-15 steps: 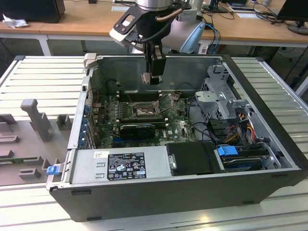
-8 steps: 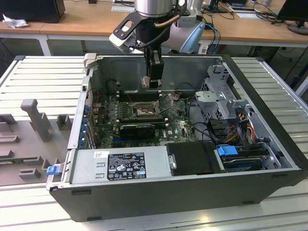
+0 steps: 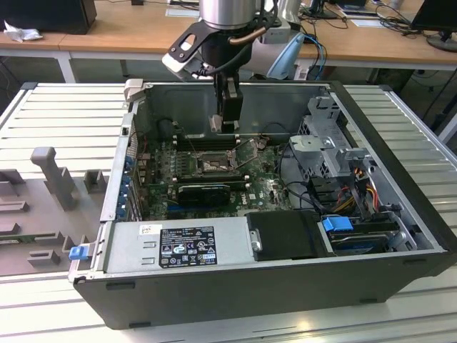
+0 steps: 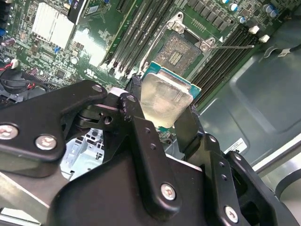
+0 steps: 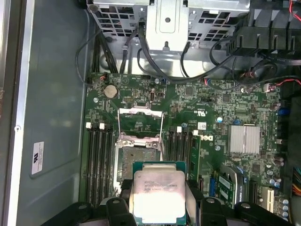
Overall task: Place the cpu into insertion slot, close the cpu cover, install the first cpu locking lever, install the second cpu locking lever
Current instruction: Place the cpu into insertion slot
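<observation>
The gripper [image 4: 162, 112] has its two black fingers [image 4: 141, 133] drawn in against opposite edges of the cpu [image 4: 164, 100]. They pinch the chip between them and touch nothing else. The cpu is slightly oblong, longer up and down the first wrist view than across it. Its pale metal top faces both wrist cameras, with a green rim showing around it. In the first wrist view its sides run parallel to those of the insertion slot [image 5: 137, 153], and it covers much of the slot. In the exterior view the fingertips hang above the board, so the chip is in the air and not seated. The slot lies bare, its grid of contacts showing. The cpu cover [image 5: 139, 109] stands swung open on the side of the slot away from the chip, with the board visible through its window. A thin wire locking lever [image 4: 235, 46] juts out sideways from the socket rim. Black memory slots [image 5: 99, 160] flank the socket on the green motherboard [image 5: 221, 113], which also carries a finned silver heatsink [image 5: 243, 139]. The board lies in an open computer case [image 3: 235, 293], together with a grey power supply [image 3: 178, 246], a metal drive cage [image 3: 325, 153] and loose cables. The case rests on a slatted metal table [image 3: 57, 114].
</observation>
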Motion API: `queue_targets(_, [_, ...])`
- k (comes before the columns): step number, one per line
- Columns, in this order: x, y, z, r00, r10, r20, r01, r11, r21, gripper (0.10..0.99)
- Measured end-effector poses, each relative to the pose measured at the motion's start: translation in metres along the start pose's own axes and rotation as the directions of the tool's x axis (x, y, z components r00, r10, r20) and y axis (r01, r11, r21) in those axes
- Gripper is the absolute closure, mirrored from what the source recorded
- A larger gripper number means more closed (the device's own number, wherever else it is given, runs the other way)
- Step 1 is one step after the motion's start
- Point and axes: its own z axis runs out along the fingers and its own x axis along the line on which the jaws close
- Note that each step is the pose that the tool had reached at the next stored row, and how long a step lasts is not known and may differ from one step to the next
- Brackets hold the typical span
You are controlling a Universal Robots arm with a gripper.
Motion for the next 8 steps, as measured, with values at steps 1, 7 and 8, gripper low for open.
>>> queue_targets(1, [0.0,0.0,0.0006,1.0,0.0,-0.0001,0.0,1.0,0.0,0.557])
queue_targets(7, [-0.0001,-0.0003,0.0056,1.0,0.0,0.0001,0.0,1.0,0.0,0.557])
queue_targets(8, [-0.0002,-0.0004,0.0072,1.0,0.0,0.0,0.0,1.0,0.0,0.557])
